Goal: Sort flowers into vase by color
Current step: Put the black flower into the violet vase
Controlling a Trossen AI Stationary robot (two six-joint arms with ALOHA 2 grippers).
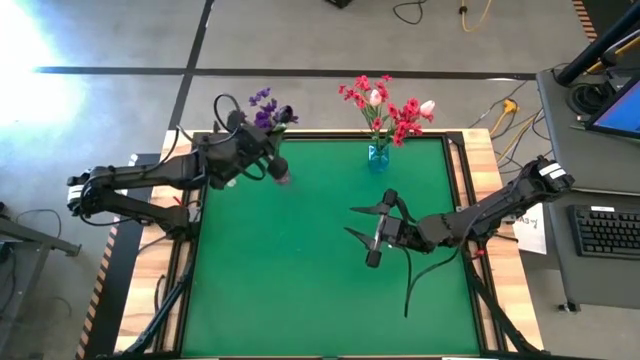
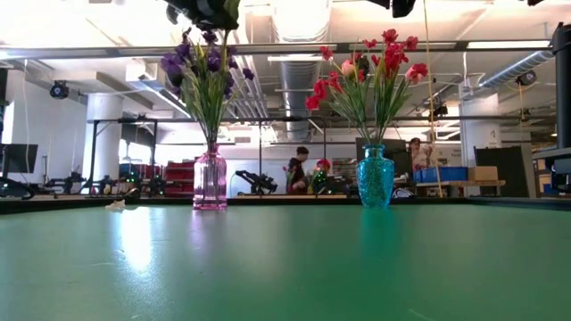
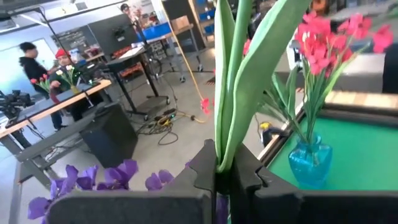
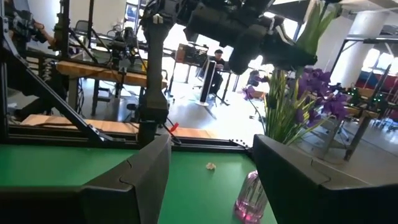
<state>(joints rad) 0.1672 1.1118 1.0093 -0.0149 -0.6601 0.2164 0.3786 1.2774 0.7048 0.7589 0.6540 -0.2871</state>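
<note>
One stem [image 3: 239, 81] clamped in my left pincer [image 3: 225, 177] above pink vase [image 2: 211, 178] at bench's far edge; a tilt could topple it. Right pincer [image 1: 372, 232] part open, empty, mid-bench.

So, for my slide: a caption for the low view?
Purple flowers in pink glass vase, red flowers in teal vase.

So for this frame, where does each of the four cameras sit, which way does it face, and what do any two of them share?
High: above the table, straight down; both arms, left gripper over the pink vase, right gripper open mid-mat.
Low: table height, level across the green mat to both vases; hardly any arm.
Left wrist: fingers shut on a green stem, facing the blue vase.
Right wrist: past its open fingers toward the left arm and purple flowers.
Shared: low and high both show both vases.
</note>
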